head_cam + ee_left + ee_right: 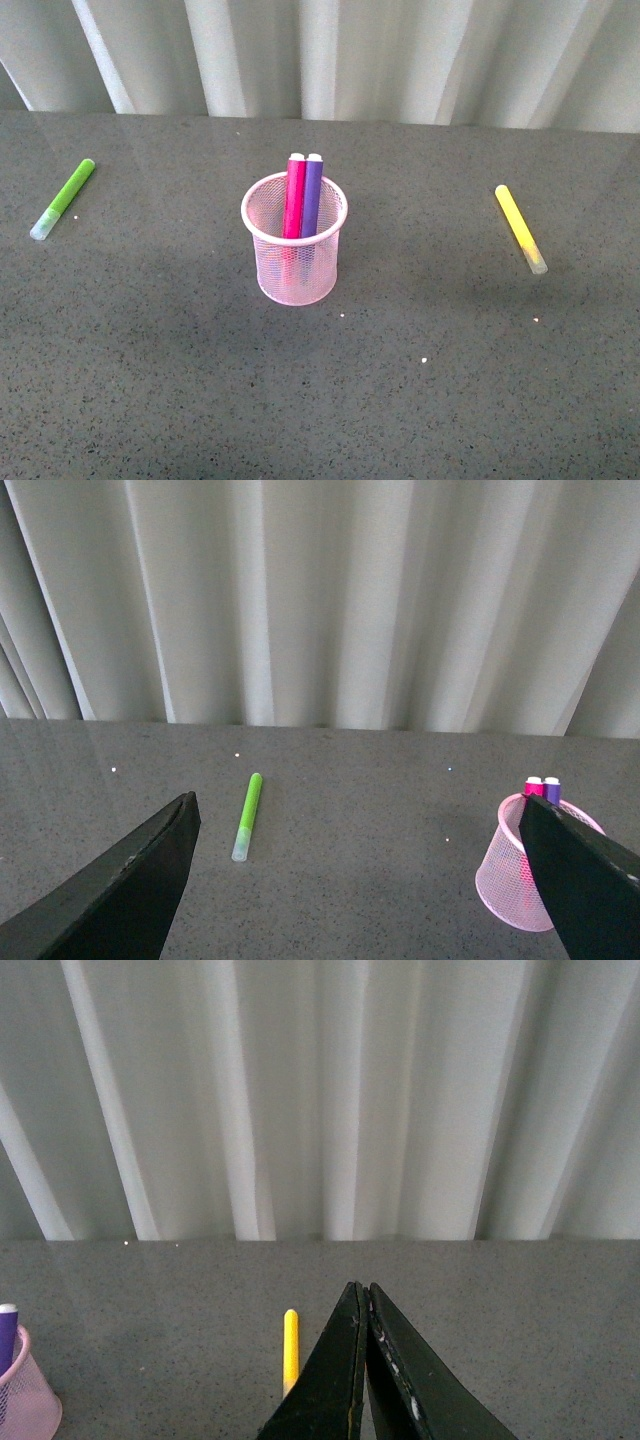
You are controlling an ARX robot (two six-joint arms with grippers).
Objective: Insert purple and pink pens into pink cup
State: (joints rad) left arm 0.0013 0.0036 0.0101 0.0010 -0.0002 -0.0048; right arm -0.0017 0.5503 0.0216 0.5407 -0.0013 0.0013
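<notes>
The pink cup (294, 255) stands upright in the middle of the grey table. Inside it the pink pen (295, 195) and the purple pen (312, 193) lean side by side against the far rim, white ends up. Neither arm shows in the front view. In the left wrist view my left gripper (360, 825) is open and empty, with the pink cup (505, 870) partly behind one finger and the pen tops (543, 783) just above it. My right gripper (363, 1290) is shut on nothing; the pink cup (28, 1400) and the purple pen (7, 1332) sit at that view's edge.
A lime-green marker (63, 198) lies on the table far left, also seen as the green marker (246, 815) between the left fingers. A yellow marker (520, 228) lies to the right; this yellow marker (290, 1348) is beside the shut right jaws. Pale curtains (320, 55) hang behind the table.
</notes>
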